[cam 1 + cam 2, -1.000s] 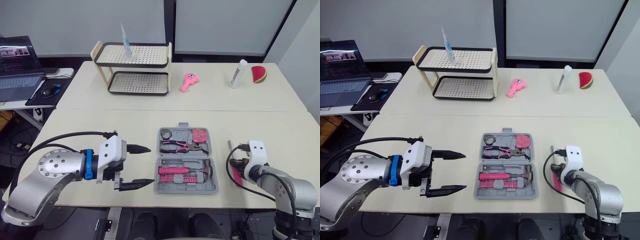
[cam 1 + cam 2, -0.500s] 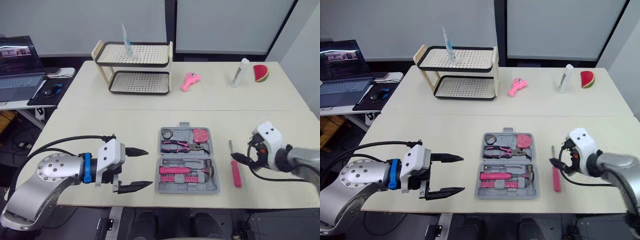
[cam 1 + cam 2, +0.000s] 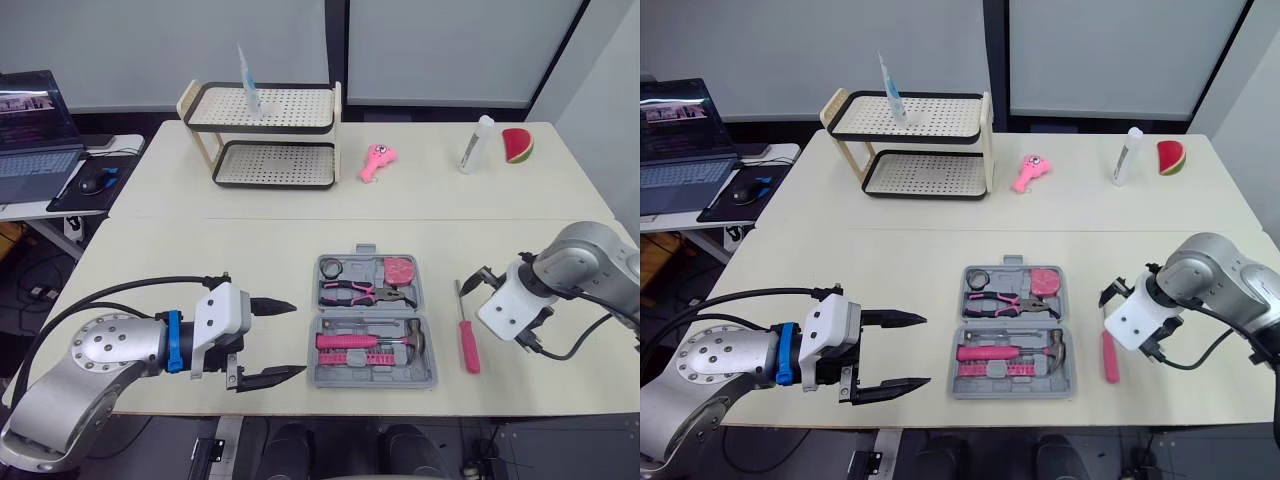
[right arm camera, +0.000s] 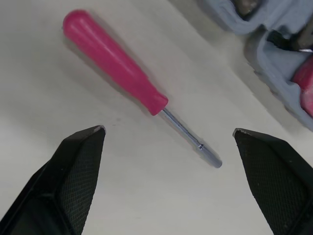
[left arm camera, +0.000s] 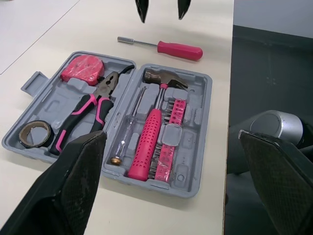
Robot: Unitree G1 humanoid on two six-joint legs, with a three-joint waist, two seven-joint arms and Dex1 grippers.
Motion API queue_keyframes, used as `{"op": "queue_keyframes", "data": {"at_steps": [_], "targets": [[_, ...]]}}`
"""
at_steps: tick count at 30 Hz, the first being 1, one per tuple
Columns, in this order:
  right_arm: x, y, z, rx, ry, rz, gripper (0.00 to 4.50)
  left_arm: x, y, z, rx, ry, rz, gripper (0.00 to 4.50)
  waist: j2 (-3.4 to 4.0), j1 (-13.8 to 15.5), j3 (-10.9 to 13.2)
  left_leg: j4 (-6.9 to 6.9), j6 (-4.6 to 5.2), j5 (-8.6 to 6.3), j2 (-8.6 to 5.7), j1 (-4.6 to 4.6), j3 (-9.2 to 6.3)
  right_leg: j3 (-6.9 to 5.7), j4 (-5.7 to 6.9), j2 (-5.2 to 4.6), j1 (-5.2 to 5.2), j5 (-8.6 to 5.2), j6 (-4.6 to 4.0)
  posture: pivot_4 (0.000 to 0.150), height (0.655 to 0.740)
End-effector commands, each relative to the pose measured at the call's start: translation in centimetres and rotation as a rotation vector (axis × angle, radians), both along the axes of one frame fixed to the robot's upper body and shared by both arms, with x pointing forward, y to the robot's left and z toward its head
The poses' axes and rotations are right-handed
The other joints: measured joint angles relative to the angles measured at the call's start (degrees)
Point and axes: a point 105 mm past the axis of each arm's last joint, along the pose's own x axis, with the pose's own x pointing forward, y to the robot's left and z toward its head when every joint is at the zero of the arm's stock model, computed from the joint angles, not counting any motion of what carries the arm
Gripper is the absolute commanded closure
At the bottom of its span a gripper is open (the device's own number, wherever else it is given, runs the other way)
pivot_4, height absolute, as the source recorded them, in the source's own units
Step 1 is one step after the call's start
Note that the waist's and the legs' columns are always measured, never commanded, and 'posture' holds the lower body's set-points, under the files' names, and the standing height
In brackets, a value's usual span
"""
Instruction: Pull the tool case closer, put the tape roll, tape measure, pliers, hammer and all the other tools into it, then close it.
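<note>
The grey tool case lies open in the middle of the near table. It holds a tape roll, a pink tape measure, pliers and a pink-handled hammer. A pink screwdriver lies on the table just right of the case. My right gripper hangs open a little above and to the right of it, with nothing between its fingers. Left of the case, my left gripper is open and empty, pointing at the case.
On the far table stand a two-shelf rack with a tube on top, a pink toy, a white bottle and a watermelon slice. A laptop sits on a side desk at the far left.
My right gripper opened and let the pink screwdriver go onto the table right of the case, then rose away from it. The left gripper barely moved.
</note>
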Motion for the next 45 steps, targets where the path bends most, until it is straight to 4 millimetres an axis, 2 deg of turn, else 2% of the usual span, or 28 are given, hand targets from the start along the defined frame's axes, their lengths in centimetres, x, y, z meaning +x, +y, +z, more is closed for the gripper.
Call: {"op": "queue_keyframes", "data": {"at_steps": [1,6,11,15,28,31,34,36,41,45], "targets": [[0.1,0.1,-0.6,-0.094,0.007,0.167,0.04,-0.7,-1.0,0.7,-0.021,-0.031,-0.051,0.00,0.00,0.09,0.00,0.02,0.00,0.00,0.00,0.00,0.01,0.00,0.01,-0.01,0.00,0.00,0.00,0.150,0.7290],[0.1,0.7,-1.6,-0.115,0.019,0.263,0.04,-1.4,-2.0,0.7,-0.047,-0.029,-0.097,0.00,0.01,0.27,0.00,0.03,-0.04,0.02,0.02,0.02,-0.03,0.00,0.05,-0.01,0.01,0.00,-0.01,0.150,0.7290],[0.4,0.3,-1.7,-0.152,0.027,0.295,0.04,-1.4,-2.7,0.5,-0.047,-0.043,-0.123,0.00,0.01,0.29,0.00,0.06,-0.21,0.12,0.00,0.03,0.00,0.00,0.07,0.00,0.02,0.00,-0.01,0.150,0.7290],[0.7,-0.2,-1.9,-0.173,0.033,0.308,0.04,-1.1,-2.9,0.4,-0.046,-0.051,-0.125,0.00,0.01,0.26,0.00,0.06,-0.22,0.12,0.02,0.05,-0.01,0.00,0.08,0.01,0.03,0.01,-0.01,0.150,0.7290],[1.1,0.5,-3.5,-0.185,0.050,0.344,0.04,-1.2,-3.0,0.0,-0.043,-0.061,-0.115,0.00,0.01,0.27,0.00,0.06,-0.23,0.13,0.01,0.05,0.00,0.01,0.10,0.01,0.02,0.01,-0.01,0.150,0.7290],[1.0,1.0,-4.3,-0.176,0.060,0.344,0.62,-1.2,-2.9,0.0,-0.041,-0.065,-0.110,0.00,0.01,0.27,0.00,0.06,-0.24,0.13,0.01,0.06,0.00,0.01,0.11,0.01,0.02,0.01,-0.01,0.150,0.7290],[0.9,1.3,-5.1,-0.167,0.062,0.339,1.61,-1.0,-2.9,0.0,-0.041,-0.066,-0.107,0.00,0.01,0.27,0.00,0.06,-0.24,0.14,0.01,0.06,0.00,0.00,0.11,0.01,0.02,0.01,-0.01,0.150,0.7290],[0.9,1.3,-5.6,-0.163,0.064,0.328,2.10,-0.9,-3.0,0.0,-0.041,-0.067,-0.105,0.00,-0.02,0.28,-0.02,0.06,-0.24,0.14,0.01,0.06,0.00,0.00,0.11,0.01,0.03,0.01,-0.01,0.150,0.7290],[1.1,1.1,-5.7,-0.149,0.052,0.298,2.87,-0.7,-2.9,-0.1,-0.035,-0.070,-0.101,0.00,-0.11,0.26,-0.07,0.06,-0.23,0.13,0.02,0.21,-0.01,0.01,0.11,0.01,0.15,0.01,-0.01,0.150,0.7290],[1.3,0.2,-4.0,-0.120,0.028,0.241,3.34,-0.4,-2.9,0.0,-0.035,-0.079,-0.099,0.00,-0.10,0.52,-0.07,0.07,-0.23,0.13,-0.01,0.20,-0.01,0.00,0.12,0.01,0.15,0.01,-0.01,0.150,0.7290]]}}
